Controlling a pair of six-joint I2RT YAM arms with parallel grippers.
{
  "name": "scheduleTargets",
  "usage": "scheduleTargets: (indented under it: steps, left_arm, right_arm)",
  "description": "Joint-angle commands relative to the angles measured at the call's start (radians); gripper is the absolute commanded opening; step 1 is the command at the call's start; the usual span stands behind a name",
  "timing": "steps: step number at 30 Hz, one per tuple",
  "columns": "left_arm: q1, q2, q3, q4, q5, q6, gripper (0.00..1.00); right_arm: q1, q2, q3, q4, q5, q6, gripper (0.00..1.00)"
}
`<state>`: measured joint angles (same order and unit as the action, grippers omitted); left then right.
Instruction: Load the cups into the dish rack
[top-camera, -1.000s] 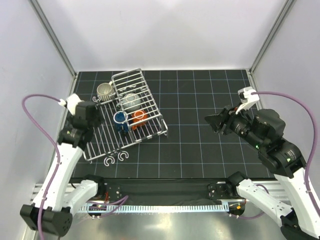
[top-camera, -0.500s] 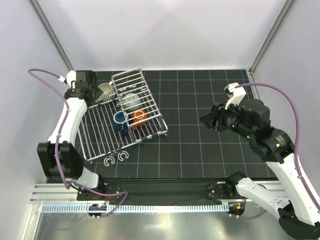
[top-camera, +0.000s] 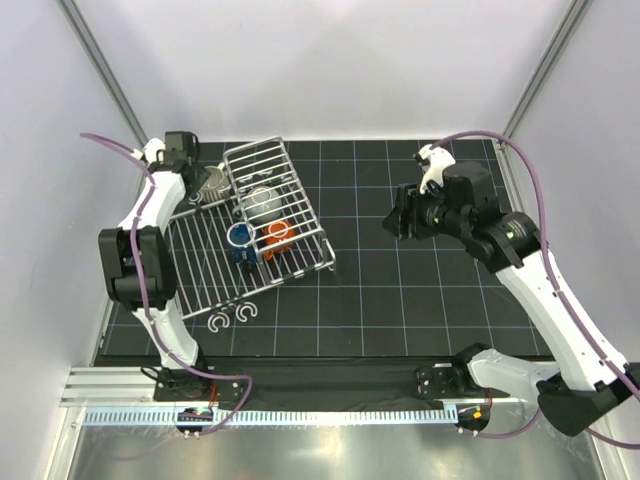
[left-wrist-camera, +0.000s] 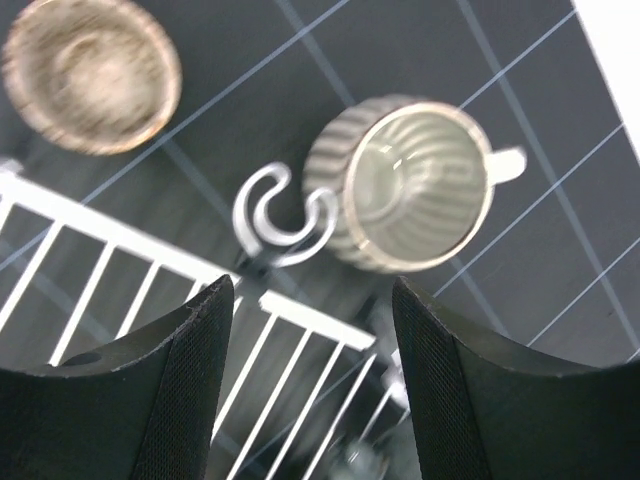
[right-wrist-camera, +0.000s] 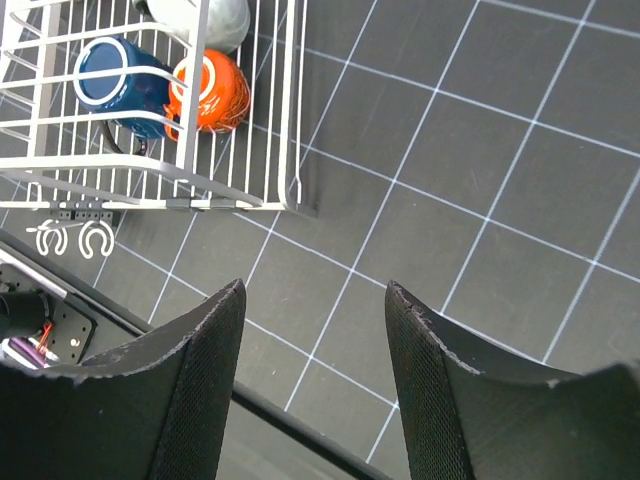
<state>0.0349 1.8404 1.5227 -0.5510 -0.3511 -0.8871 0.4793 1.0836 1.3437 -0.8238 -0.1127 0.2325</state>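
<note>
Dish rack (top-camera: 200, 268) holds blue cup (top-camera: 240, 239), orange cup (top-camera: 279, 235) (side by side).

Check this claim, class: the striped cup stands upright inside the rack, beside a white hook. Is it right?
No. The striped cup stands upright beside a white hook, but on the mat outside the rack, as the left wrist view shows.

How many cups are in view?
5. Dark blue cup, orange cup and grey cup sit in the dish rack; striped cup and tan cup stand on the table outside it. None seems hidden.
</note>
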Motion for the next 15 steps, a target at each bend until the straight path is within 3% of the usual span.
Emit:
scheduleTargets:
  steps: [1, 6, 15]
  left_arm:
    - [0.002, 0.049, 0.08, 0.095, -0.002, -0.01, 0.64]
    - [0.008, 0.114, 0.125, 0.164, -0.012, 0.025, 0.65]
    - [0.01, 0.223, 0.251, 0.111, -0.032, 0.131, 0.58]
  right_arm:
    - [-0.01, 0.019, 0.069, 0.037, -0.057, -0.019, 0.6]
    - [-0.028, 0.05, 0.092, 0.022, -0.071, -0.018, 0.6]
    - [-0.068, 0.061, 0.094, 0.017, -0.058, -0.012, 0.6]
